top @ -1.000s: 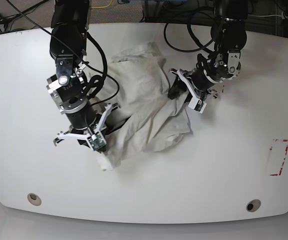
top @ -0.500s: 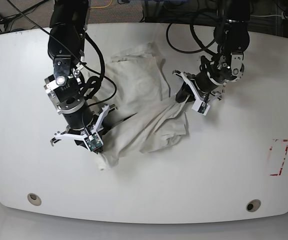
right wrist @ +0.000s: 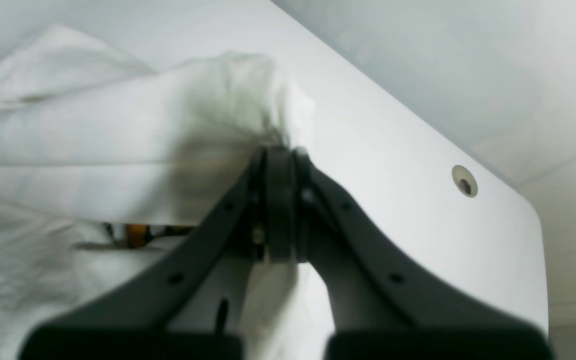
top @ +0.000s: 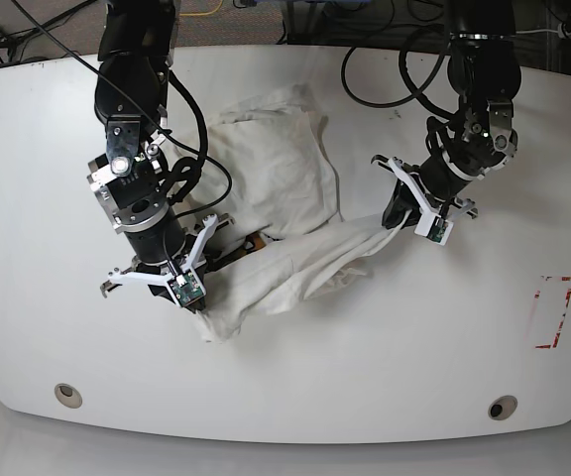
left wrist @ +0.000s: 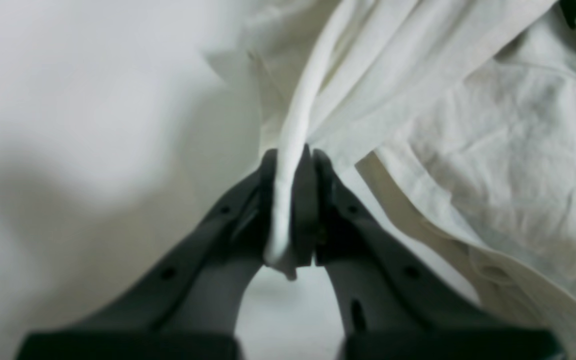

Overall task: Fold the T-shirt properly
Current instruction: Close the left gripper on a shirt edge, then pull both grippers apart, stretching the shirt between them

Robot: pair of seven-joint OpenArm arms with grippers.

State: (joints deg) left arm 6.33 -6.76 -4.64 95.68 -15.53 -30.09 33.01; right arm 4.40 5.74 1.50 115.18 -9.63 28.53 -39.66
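Note:
The cream T-shirt lies wrinkled on the white table, with a band of cloth pulled taut between both arms. My left gripper is shut on a rolled edge of the T-shirt; in the left wrist view the cloth runs between the left gripper's fingertips. My right gripper is shut on a bunched corner of the T-shirt, as the right wrist view shows at the right gripper's tips. A small orange patch peeks from under a fold.
A red taped rectangle marks the table's right side. Two round holes sit near the front edge, one hole close to my right gripper. Black cables hang at the back.
The left gripper closed on the shirt's edge and pulled it right, stretching the cloth into a band. The right arm shifted slightly toward the front edge, still holding its corner.

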